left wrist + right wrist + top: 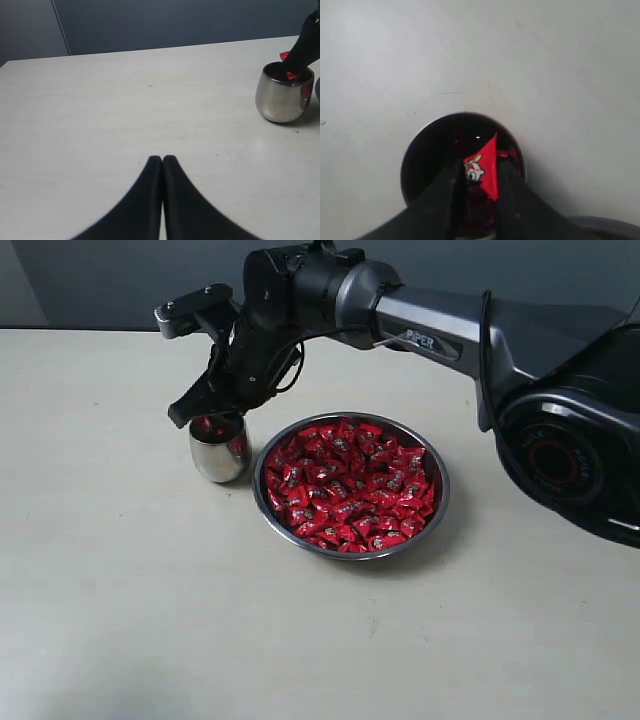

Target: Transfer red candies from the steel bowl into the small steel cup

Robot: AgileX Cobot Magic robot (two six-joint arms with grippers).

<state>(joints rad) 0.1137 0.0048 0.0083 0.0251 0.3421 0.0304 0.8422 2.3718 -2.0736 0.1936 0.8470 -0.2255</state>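
- Exterior view: the small steel cup [220, 452] stands upright on the pale table [120, 590], its long axis vertical and its mouth facing up. The steel bowl [441, 502] lies flat just beside it on the right, heaped with red candies [350, 485] that point every which way.
- Same view: the right arm reaches across from the right, and the right gripper [213, 422] hangs tilted over the cup's mouth. Its fingertips are at the rim, with a bit of red between them. How the jaws stand cannot be told from here.
- Left wrist view: the left gripper [162, 160] is high over bare table, its two dark fingers pressed together with nothing between them. It is well apart from the cup [281, 97], which this view shows from the side with its rounded body. A dark finger of the right gripper [306, 37] dips into the mouth, and red wrapper shows at the rim.
- Right wrist view: this view looks straight down into the cup [417, 150]. The right gripper [480, 166] is clamped on one candy [488, 177], whose long axis runs along the fingers. Its pointed twisted end sticks out past the fingertips over the cup's dark inside, and its small white mark faces the camera.
- Same view: a sliver of the bowl's rim [607, 222] shows at the edge.
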